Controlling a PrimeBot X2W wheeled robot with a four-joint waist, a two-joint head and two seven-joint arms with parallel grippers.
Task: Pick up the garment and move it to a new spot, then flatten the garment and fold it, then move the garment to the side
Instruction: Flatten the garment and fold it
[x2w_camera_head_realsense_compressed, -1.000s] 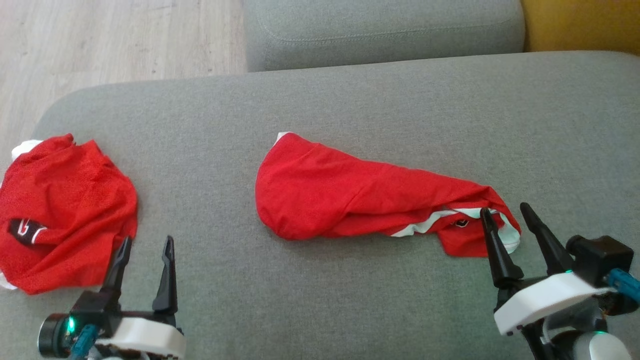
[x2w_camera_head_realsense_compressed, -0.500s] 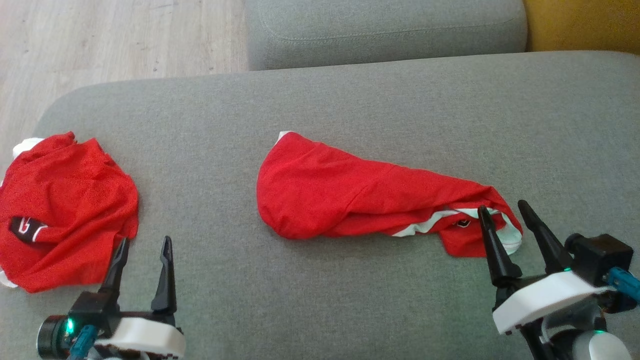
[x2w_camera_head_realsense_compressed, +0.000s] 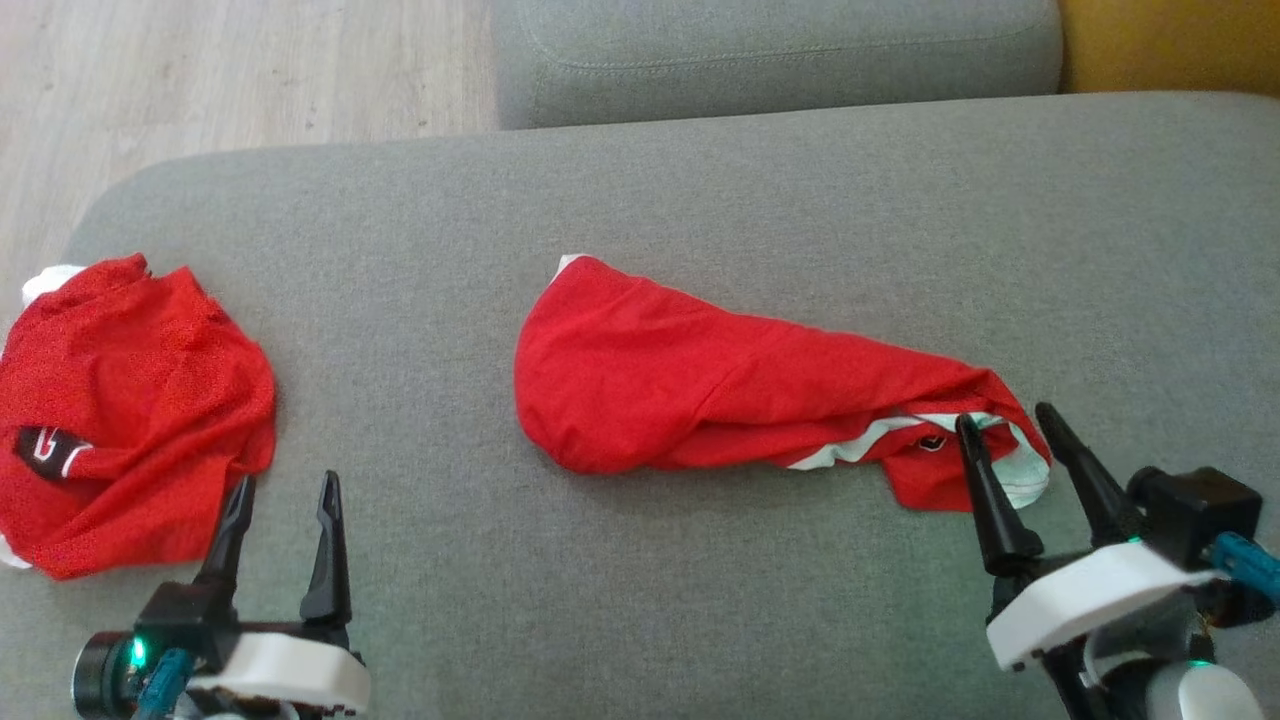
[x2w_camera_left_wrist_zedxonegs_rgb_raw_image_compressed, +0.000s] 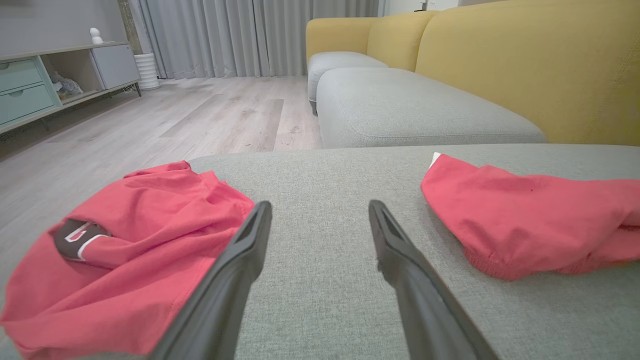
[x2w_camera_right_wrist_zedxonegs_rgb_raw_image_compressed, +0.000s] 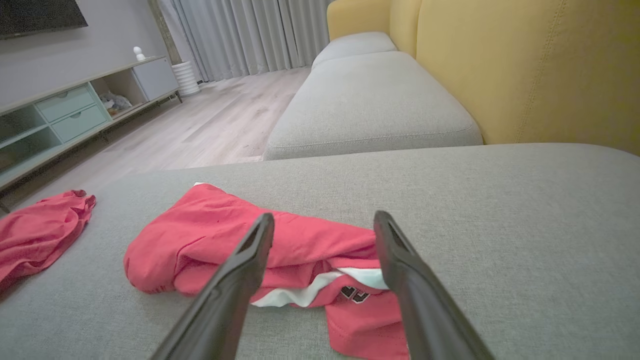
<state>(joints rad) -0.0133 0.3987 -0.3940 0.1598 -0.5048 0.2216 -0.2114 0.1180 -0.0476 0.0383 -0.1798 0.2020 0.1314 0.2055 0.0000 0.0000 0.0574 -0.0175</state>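
Nearest the camera, the left gripper (x2w_camera_head_realsense_compressed: 287, 482) is seen at the lower left of the head view. Its two long dark fingers are spread wide, with nothing between them but bare cushion. The right gripper (x2w_camera_head_realsense_compressed: 1003, 415) is seen at the lower right, its fingers likewise spread apart and empty. Their tips are framed against the near right end of a red fabric garment with white trim (x2w_camera_head_realsense_compressed: 700, 385); whether they touch the cloth cannot be told.

The garment is laid across the middle of a broad grey woven-fabric seat cushion (x2w_camera_head_realsense_compressed: 420, 230) and bunched into a long tapering shape. It is rounded and full at its left end, and narrowed and folded over at its right, where a white band and a small dark logo are exposed. A white corner is shown at its far left tip.

Just beside the left gripper's outer finger, a crumpled red mesh garment with a black logo patch (x2w_camera_head_realsense_compressed: 130, 400) is heaped at the cushion's left edge, well apart from the first.

Beyond the cushion, a second grey upholstered seat (x2w_camera_head_realsense_compressed: 770, 50) is set against a mustard-yellow sofa back (x2w_camera_head_realsense_compressed: 1170, 40). A pale wood-plank floor (x2w_camera_head_realsense_compressed: 200, 80) is spread to the left. In the left wrist view it is bordered farther off by a low sideboard with pale green drawers (x2w_camera_left_wrist_zedxonegs_rgb_raw_image_compressed: 25, 87) and long grey curtains (x2w_camera_left_wrist_zedxonegs_rgb_raw_image_compressed: 240, 35).
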